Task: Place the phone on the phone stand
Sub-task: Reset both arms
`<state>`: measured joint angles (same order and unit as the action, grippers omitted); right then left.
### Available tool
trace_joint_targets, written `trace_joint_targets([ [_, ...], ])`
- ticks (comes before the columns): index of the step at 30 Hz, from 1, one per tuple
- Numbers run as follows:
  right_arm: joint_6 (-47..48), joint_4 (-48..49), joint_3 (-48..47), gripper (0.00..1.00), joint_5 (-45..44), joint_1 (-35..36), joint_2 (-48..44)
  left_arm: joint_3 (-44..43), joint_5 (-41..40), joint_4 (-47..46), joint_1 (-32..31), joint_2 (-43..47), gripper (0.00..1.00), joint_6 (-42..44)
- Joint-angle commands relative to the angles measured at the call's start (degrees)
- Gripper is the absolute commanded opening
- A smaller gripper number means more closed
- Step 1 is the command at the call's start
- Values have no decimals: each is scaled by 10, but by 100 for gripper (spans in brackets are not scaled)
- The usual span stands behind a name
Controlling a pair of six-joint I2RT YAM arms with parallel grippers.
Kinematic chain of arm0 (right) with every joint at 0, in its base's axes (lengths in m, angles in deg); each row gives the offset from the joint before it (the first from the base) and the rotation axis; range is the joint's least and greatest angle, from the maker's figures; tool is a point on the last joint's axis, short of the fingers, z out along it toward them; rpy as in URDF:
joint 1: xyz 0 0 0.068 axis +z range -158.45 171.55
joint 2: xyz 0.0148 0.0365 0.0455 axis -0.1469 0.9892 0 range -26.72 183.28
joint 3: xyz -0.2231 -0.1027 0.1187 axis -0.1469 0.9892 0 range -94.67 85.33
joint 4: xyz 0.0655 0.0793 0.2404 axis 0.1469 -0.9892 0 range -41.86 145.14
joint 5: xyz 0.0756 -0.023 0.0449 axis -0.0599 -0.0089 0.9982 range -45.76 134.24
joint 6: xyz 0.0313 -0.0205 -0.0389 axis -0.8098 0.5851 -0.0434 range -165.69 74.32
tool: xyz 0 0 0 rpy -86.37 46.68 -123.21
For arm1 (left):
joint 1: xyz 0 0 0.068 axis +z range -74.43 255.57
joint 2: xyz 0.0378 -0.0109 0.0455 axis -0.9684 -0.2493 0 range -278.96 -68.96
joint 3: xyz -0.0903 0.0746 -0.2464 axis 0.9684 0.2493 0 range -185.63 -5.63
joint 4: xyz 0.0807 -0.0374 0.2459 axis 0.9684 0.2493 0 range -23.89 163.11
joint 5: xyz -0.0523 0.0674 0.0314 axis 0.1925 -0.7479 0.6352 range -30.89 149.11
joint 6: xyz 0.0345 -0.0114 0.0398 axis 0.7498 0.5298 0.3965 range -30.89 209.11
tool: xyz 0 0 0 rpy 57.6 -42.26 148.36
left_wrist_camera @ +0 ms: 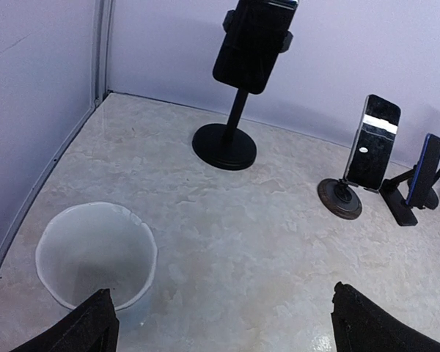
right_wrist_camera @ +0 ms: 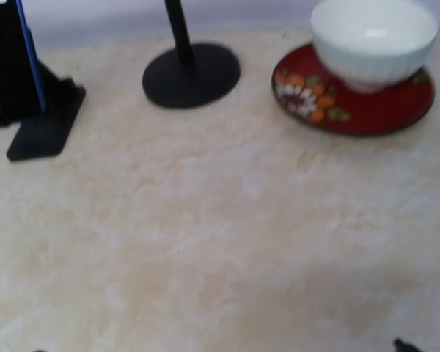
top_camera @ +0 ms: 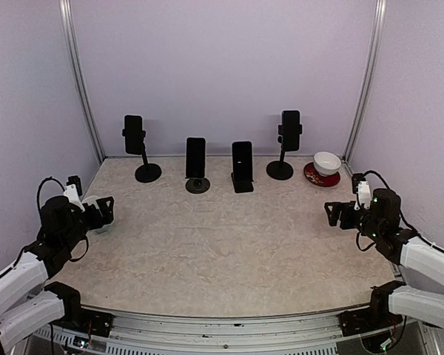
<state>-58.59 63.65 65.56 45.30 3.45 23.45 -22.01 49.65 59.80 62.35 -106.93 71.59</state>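
Four phones stand in a row at the back of the table (top_camera: 222, 251), and each one already sits on a stand. From above, the first phone (top_camera: 134, 133) is up on a tall stand (top_camera: 147, 173). The second phone (top_camera: 195, 157) leans on a small round stand (top_camera: 197, 185), and the third phone (top_camera: 242, 160) leans on a flat black stand (top_camera: 242, 186). The fourth phone (top_camera: 290, 126) is up on another tall stand (top_camera: 280, 170). A white bowl (top_camera: 326, 161) sits on a red plate (top_camera: 318, 180) at the far right. Only the view from above shows all four phones and both arms together. The left pincer (top_camera: 103, 211) is well above the table near the left wall and the right pincer (top_camera: 333, 214) is well above it near the right wall, both well apart from the phones. The left wrist view shows a white cup (left_wrist_camera: 95, 257) on the table just in front of the left pincer, which is hard to see from above. Its two black fingertips (left_wrist_camera: 88, 326) sit in the bottom corners, spread wide with nothing between them. The right wrist view is blurry, but it shows orange flowers on the red plate and a blue edge on the third phone. Only tiny dark tips show at its bottom corners, so the right pincer is spread wide too and grips nothing.
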Motion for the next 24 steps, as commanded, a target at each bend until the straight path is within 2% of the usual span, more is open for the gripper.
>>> trace_joint_targets([
  [1, 16, 6, 28, 100, -44, -5, -57, 34, 88, -83, 61, -1, 99, 13],
  [8, 31, 18, 60, 100, -105, -5, -121, 37, 93, -59, 65, 30, 99, 25],
  [11, 36, 11, 65, 100, -118, -4, -141, 40, 70, -34, 65, 57, 99, 34],
  [15, 45, 7, 75, 100, -110, -5, -168, 48, 42, -6, 65, 103, 99, 56],
  [24, 45, -10, 80, 100, -116, -5, -197, 69, 71, 4, 65, 182, 99, 88],
])
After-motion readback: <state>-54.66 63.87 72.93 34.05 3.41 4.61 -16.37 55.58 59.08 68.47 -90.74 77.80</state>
